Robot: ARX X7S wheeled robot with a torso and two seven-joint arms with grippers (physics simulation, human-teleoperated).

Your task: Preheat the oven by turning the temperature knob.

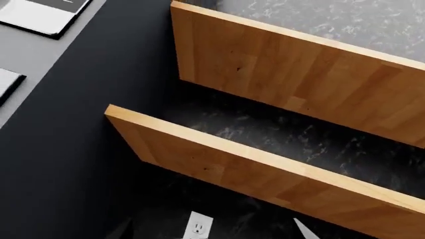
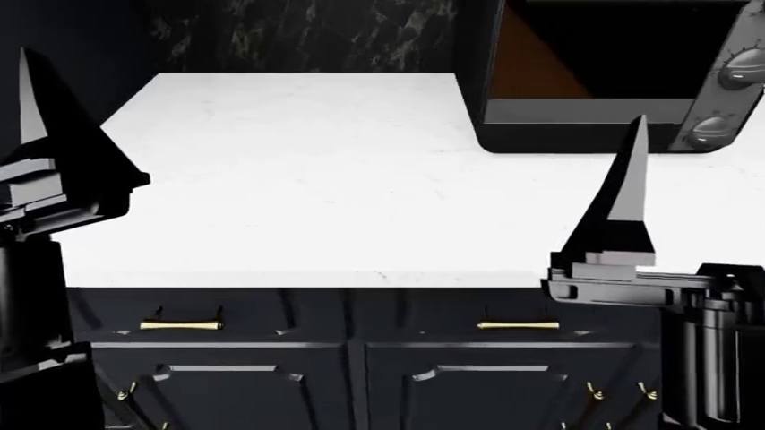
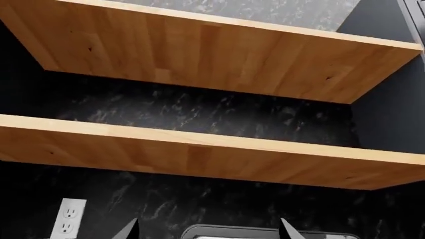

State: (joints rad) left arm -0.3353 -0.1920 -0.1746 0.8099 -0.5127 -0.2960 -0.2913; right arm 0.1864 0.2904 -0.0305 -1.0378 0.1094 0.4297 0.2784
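Countertop (image 2: 299,179), white and bare across its middle, fills most of the head view and sits above dark cabinet fronts with brass handles (image 2: 179,324); it serves as the standing surface for the small countertop oven (image 2: 597,81) at the far right, whose grey knobs (image 2: 735,72) show at the picture's right edge. That appliance is not the oven named in the task: no large built-in oven, red clock display or black temperature knob appears in any view, so their location cannot be told and is judged to lie outside the present field, probably requiring the base or head to turn. Two wooden shelves (image 3: 199,149) run along the dark marbled back wall, both wrist cameras looking up at their undersides, which indicates that both arms are raised with the grippers pointing upward, a parked posture rather than a reach. A white wall outlet (image 3: 66,218) sits on the wall below the lower shelf, to the left of the countertop oven. The left gripper (image 2: 30,98) stands at the near left and the right gripper (image 2: 628,193) at the near right, each well apart from any object. The right gripper's fingertips (image 3: 129,230) appear spread apart and hold nothing; for the left gripper only one fingertip (image 1: 307,230) shows, so its state cannot be told.
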